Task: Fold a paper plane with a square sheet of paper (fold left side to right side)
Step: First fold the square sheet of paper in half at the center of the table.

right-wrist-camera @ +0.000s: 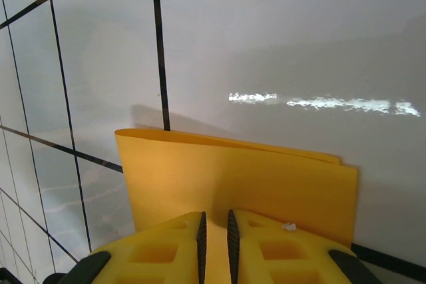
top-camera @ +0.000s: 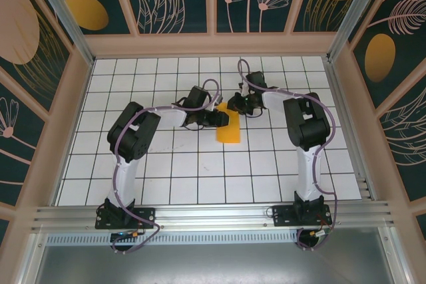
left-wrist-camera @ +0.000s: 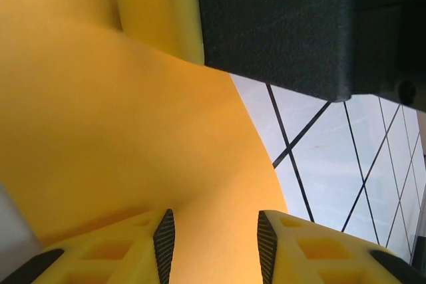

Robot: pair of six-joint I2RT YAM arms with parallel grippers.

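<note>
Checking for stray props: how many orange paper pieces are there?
1: the folded sheet of paper, between the left gripper and right gripper. More could be hidden.

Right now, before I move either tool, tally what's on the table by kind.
Paper: 1 (orange-yellow, folded)
Tools: 2 (left tool, right tool)
Total: 3
</note>
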